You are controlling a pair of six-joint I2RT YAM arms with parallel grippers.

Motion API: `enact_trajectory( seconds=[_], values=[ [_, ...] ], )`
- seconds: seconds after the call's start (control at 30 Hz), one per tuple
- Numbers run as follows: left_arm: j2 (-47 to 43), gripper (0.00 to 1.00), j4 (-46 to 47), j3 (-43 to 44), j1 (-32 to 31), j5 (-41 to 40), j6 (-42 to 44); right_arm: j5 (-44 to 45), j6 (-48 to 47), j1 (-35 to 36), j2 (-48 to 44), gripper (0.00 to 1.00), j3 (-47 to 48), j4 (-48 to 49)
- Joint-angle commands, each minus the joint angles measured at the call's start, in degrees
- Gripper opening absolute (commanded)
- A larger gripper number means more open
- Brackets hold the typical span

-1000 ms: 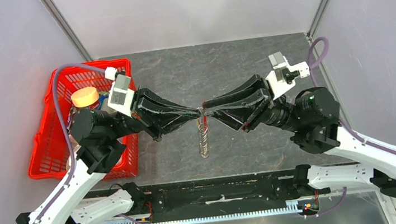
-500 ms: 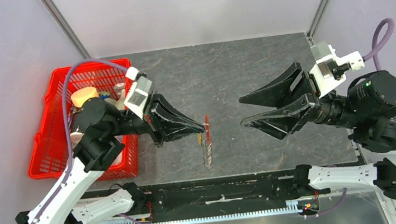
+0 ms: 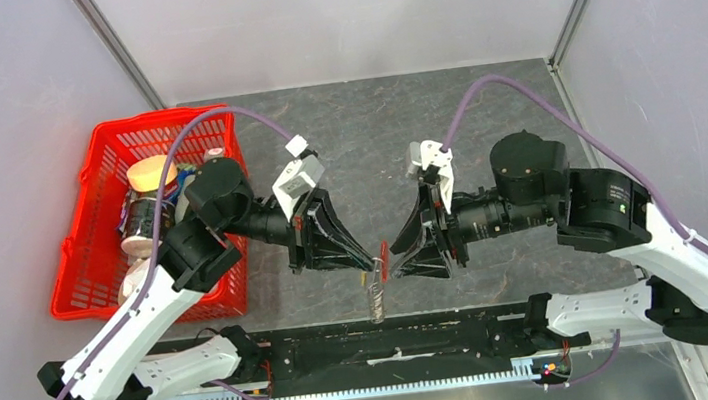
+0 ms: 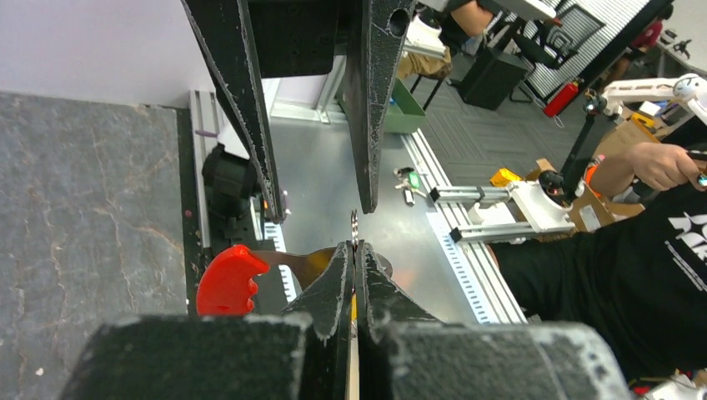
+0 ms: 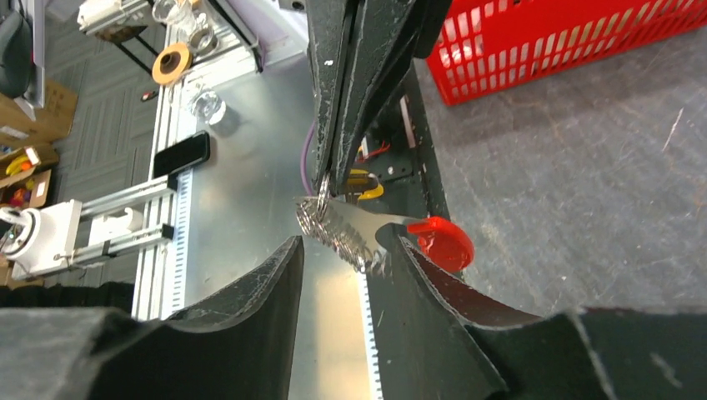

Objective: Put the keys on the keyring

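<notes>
Top view: red basket (image 3: 87, 281) at left of frame, orange-capped jar (image 3: 151, 173) and other small items held in it; left gripper (image 3: 375, 260) pressed together on keyring (image 3: 376, 296), chain hung low of centre, red tag (image 3: 383, 253) at tips; right gripper (image 3: 400, 265) spread, just beside.
Left wrist view: fingers clamped on thin ring; tag at their left.
Right wrist view: fingers apart, chain flanked by them; key not told apart.
Half second earlier: right gripper held far off at right; keyring higher in frame.
</notes>
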Motion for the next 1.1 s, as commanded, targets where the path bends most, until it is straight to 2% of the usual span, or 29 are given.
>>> enact_trajectory(
  seconds=[0.0,0.53,1.07],
  values=[
    [0.0,0.02,-3.4,-1.1,-0.2,3.3,4.8,-2.9,-0.4,-0.1,-2.0,0.49,-1.4,-0.2],
    [0.0,0.02,-6.2,-3.0,-0.2,2.6,7.9,-3.4,1.6,-0.1,1.1,0.45,-2.6,2.3],
    [-0.3,0.02,-6.3,-2.9,-0.2,2.1,7.9,-4.6,2.6,-0.1,3.5,0.31,-1.6,3.1]
  ],
)
